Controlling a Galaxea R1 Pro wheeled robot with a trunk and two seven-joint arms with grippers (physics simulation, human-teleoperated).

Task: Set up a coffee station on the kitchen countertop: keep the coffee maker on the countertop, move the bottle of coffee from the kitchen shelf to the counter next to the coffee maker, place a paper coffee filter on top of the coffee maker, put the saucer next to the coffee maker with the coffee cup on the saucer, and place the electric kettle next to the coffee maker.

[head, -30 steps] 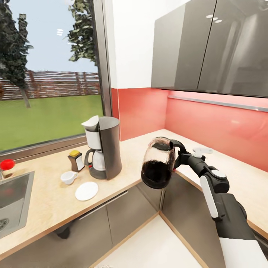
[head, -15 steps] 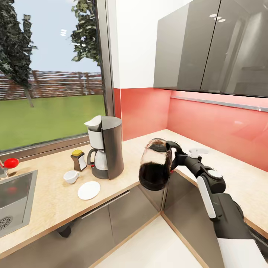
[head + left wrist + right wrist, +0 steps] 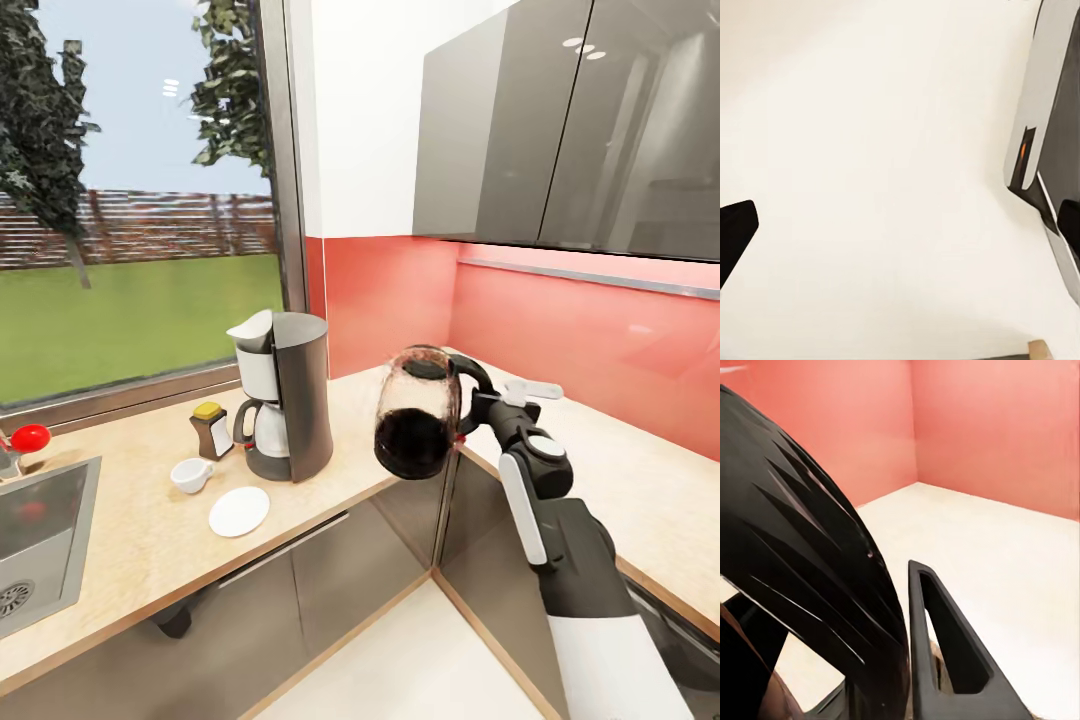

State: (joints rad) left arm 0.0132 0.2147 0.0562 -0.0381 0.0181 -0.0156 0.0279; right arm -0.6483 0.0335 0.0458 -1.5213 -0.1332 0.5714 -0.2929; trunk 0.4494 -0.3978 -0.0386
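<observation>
Kettle: the electric kettle (image 3: pixel 416 413) hangs in the air off the inner corner of the desk (image 3: pixel 130 520), carried by its black curved handle (image 3: pixel 478 385) in the right gripper (image 3: pixel 484 409), jaws closed on that handle; the right wrist view shows one dark finger (image 3: pixel 945 649) pressed beside the handle's curve. Body is clear glass, rounded, tipped somewhat off upright, with dark contents filling the lower half. Judged heavy for its size and off-balance, since the load sits out beyond the grip; glass is fragile and likely slick, so the handle is the right place to hold, and the set-down should be gentle, base first. Contents may slosh if swung. Free desk lies to the right of the coffee maker (image 3: pixel 285 395), which stands near the window with the paper coffee filter (image 3: pixel 250 329) on its top. Bottle of coffee (image 3: pixel 210 428) stands just beside the machine on its other side; coffee cup (image 3: pixel 189 475) and saucer (image 3: pixel 239 511) lie in front, apart from each other, cup not on saucer. Left gripper (image 3: pixel 900 240): dark fingertips at the picture's edges, jaws wide apart, holding nothing, over pale floor.
</observation>
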